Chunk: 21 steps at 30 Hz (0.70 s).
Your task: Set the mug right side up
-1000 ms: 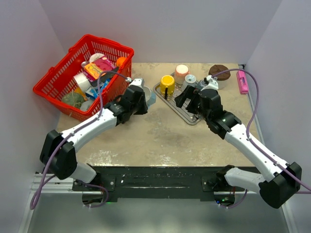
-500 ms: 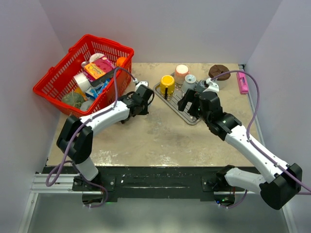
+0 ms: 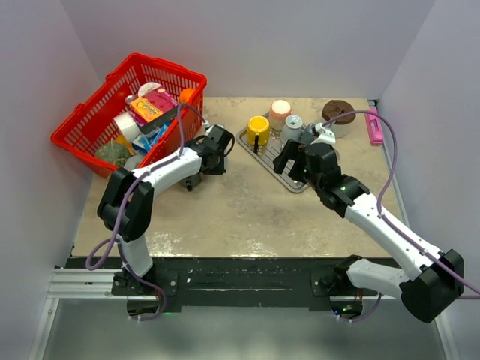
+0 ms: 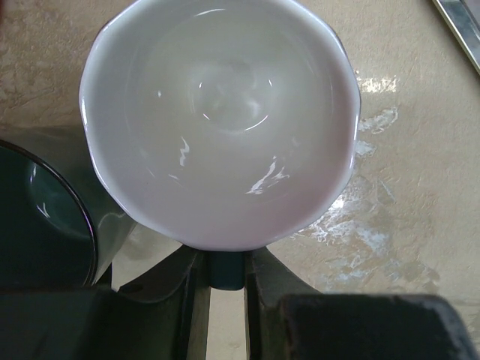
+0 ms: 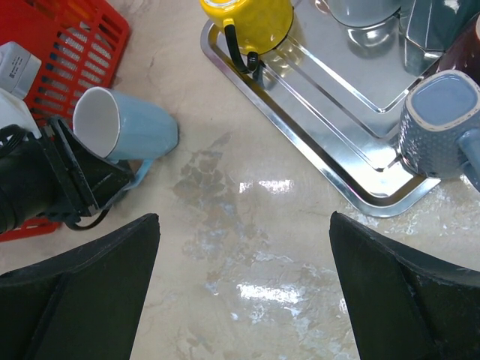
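As your left gripper (image 4: 225, 259) pinches nearly shut on its handle (image 4: 226, 271), the mug (image 4: 217, 120) is just ahead - mouth toward the wrist.

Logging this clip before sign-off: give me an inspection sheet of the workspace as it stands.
Surface: beige mottled tabletop, glossy reflections.
Job's things: light-blue ceramic mug with white inside, now upright.
Clutter: red plastic basket full of packets; silver metal tray holding yellow mug and grey-blue dimpled cup; pink bar at the far right.
Grippers: left gripper, jaws shut on the mug at its handle; right gripper, jaws open, empty, over bare tabletop beside the tray.
Cables: purple cable looped along each arm.
Surroundings: pale walls on three sides.
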Each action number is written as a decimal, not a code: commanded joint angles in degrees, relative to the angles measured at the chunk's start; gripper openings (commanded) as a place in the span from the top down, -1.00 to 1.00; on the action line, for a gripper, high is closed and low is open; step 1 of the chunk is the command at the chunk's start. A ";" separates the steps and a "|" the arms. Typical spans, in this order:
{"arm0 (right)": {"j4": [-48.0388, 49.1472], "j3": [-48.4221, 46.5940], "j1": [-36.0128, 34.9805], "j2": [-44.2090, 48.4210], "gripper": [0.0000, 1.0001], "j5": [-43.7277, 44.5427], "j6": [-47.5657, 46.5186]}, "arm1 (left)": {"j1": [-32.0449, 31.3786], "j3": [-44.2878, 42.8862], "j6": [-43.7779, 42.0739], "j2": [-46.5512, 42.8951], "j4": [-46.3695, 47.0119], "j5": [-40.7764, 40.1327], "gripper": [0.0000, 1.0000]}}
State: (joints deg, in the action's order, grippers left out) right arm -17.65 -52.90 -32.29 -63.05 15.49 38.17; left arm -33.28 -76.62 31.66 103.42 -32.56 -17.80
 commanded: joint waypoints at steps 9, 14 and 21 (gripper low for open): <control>2.97 -1.50 0.21 -3.57 -0.98 1.21 -3.19 | 1.64 -4.50 -0.63 0.12 1.53 1.89 0.02; 1.57 -2.46 0.30 -4.19 -0.98 1.91 -3.46 | 1.72 -5.73 -0.81 -0.14 1.36 2.33 -0.28; -4.14 -5.27 1.62 -5.07 -0.98 7.00 -6.79 | 1.72 -4.33 -2.12 -7.15 2.23 5.14 -0.56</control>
State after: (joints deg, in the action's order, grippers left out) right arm -18.81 -54.13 -31.75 -67.57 16.95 34.54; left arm -31.88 -80.03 31.55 103.22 -32.32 -14.96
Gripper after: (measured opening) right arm 0.986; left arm 0.753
